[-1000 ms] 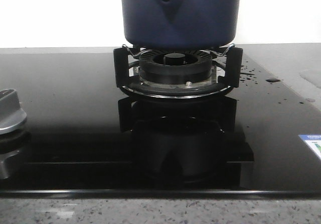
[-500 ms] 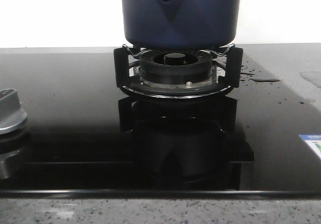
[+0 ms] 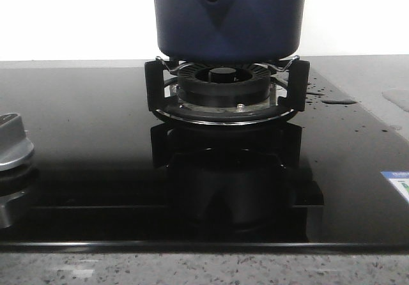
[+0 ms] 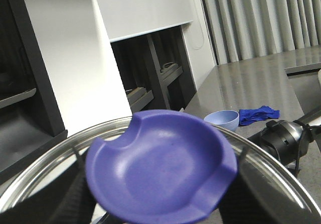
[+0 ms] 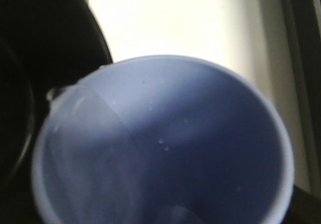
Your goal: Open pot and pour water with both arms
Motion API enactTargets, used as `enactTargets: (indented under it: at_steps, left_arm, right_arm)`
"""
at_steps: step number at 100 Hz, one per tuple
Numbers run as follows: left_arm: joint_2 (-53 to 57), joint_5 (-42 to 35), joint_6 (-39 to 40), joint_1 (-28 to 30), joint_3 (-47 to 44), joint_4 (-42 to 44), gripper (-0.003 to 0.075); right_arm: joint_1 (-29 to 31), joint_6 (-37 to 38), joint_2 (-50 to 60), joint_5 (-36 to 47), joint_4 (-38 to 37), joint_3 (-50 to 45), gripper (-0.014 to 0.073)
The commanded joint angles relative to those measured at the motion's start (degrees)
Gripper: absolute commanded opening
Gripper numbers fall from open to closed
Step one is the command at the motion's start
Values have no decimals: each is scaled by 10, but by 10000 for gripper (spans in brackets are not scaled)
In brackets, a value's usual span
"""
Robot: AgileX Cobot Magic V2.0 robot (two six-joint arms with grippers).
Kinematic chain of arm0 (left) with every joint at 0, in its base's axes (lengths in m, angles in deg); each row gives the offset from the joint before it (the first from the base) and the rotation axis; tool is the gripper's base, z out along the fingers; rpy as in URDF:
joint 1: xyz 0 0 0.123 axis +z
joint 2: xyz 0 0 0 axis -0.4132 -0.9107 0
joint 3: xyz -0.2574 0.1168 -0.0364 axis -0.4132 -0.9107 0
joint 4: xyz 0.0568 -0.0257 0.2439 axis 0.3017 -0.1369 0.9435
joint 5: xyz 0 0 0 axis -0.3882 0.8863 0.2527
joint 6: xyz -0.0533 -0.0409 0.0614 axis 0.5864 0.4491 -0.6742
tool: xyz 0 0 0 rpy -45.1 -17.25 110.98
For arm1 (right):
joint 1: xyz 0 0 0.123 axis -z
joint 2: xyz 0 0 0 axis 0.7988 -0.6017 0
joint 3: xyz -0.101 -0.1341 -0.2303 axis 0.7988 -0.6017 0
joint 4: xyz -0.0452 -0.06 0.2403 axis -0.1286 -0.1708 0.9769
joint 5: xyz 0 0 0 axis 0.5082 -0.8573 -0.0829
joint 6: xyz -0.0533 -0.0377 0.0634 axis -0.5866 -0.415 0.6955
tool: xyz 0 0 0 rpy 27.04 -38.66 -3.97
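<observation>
Water (image 3: 337,100) beside the burner (image 3: 222,88) has merged into a puddle. Right pincer, unseen, presumably holds the cup (image 5: 165,143), tipped beside the dark pot (image 3: 229,18); left pincer, jaws visible, carries the lid (image 4: 159,170) aside.

kitchen | black glass hob (image 3: 96,144) | ringed burner (image 3: 222,85) | grey counter (image 4: 251,83)

A plain white wall (image 3: 77,16) fills the upper front view above the glossy black surface (image 3: 89,138). In the left wrist view, dark open cabinets (image 4: 155,68) sit centre, grey vertical curtains (image 4: 261,18) upper right, a grey countertop (image 4: 251,83) below them.
</observation>
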State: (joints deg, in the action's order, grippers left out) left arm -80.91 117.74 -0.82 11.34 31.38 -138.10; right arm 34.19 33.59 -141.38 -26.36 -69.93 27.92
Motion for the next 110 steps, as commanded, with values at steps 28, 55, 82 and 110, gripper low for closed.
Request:
enactTargets:
  at_steps: [28, 55, 82, 110]
  left_arm:
    - [13, -15, 6, 3, 17, -38, 145]
    - [13, -15, 6, 3, 17, -25, 145]
    - [13, -16, 6, 3, 17, -12, 145]
    - [13, -16, 6, 3, 17, -9, 145]
  right_arm:
    - [-1, -8, 15, -69, -135, 40, 125]
    - [-1, -94, 15, -69, -151, 81, 125]
    - [-7, -141, 15, -80, -151, 115, 125]
    - [-15, -129, 15, -80, -149, 121, 125]
